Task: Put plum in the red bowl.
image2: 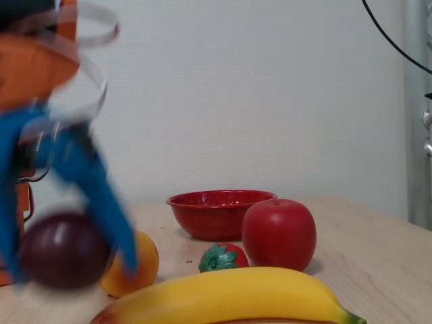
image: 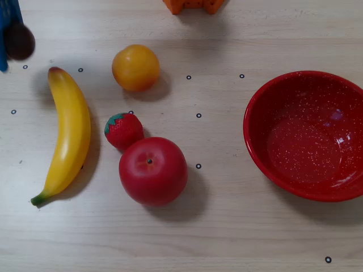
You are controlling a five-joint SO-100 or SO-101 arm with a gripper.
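At the top-left corner of the overhead view, the plum is seen clamped between the blue fingers of the gripper. From the fixed view, the plum is shown blurred and raised clear of the table, pinched in the gripper, in front of the orange. The bowl is located at the right edge of the overhead view, well apart from the plum. Between them are placed the banana, the orange, the strawberry and the apple; the strawberry is touching the apple.
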